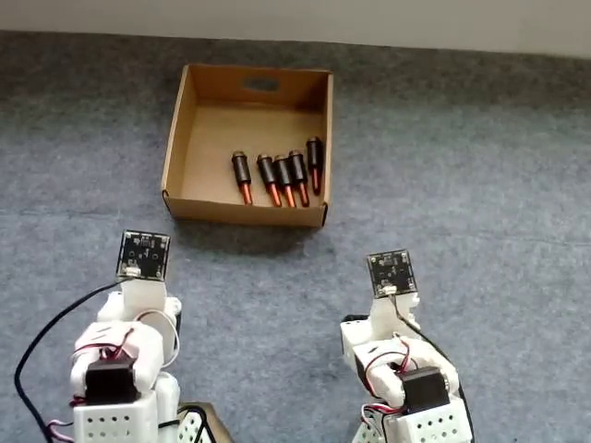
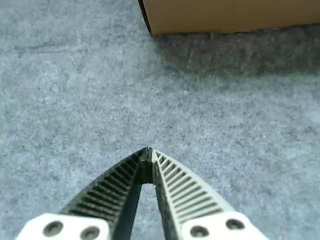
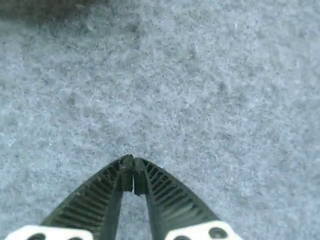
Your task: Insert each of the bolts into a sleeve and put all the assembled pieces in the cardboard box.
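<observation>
The cardboard box [image 1: 189, 111] stands open at the back middle of the grey carpet. Inside it lie several assembled pieces [image 1: 277, 177], black sleeves with orange bolt ends pointing toward the arms. Both arms sit folded at the near edge, well short of the box. My left gripper [image 2: 149, 152] is shut with nothing in it, tips touching just above the carpet, and a corner of the box [image 2: 225, 15] shows ahead of it. My right gripper [image 3: 133, 161] is also shut and empty over bare carpet.
The grey carpet [image 1: 480, 166] spreads wide on both sides of the box. The left arm [image 1: 129, 360] and the right arm [image 1: 402, 365] sit at the near edge, with a black cable [image 1: 42, 341] looping off the left one.
</observation>
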Tool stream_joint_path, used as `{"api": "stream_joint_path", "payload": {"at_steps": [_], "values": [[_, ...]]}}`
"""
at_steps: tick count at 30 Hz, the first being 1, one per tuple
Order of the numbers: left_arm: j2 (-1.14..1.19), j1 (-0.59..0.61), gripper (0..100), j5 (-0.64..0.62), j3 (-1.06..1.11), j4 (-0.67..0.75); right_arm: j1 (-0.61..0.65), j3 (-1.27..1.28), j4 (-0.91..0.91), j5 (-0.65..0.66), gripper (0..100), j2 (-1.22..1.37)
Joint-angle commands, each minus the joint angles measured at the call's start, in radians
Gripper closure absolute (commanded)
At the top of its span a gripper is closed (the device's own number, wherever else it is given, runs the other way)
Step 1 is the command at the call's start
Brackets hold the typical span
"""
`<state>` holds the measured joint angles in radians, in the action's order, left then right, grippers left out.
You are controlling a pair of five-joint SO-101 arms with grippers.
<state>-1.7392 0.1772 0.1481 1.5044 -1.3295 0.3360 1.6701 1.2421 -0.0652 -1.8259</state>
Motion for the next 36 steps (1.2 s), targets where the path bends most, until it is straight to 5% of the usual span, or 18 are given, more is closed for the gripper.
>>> {"api": "stream_joint_path", "payload": {"at_steps": [1,18,27,36], "values": [[-0.002,-0.008,99,-0.012,0.038,-0.005,-0.010,0.130,0.005,-0.011,98.9,-0.007],[-0.082,-0.008,99,-0.012,0.191,-0.003,-0.012,0.130,0.005,-0.009,98.9,-0.007],[-0.084,-0.010,99,-0.012,0.191,-0.005,-0.196,0.131,0.007,-0.008,98.9,-0.008],[-0.087,-0.085,99,-0.012,0.191,-0.005,-0.196,0.133,0.007,-0.006,98.9,-0.008]]}}
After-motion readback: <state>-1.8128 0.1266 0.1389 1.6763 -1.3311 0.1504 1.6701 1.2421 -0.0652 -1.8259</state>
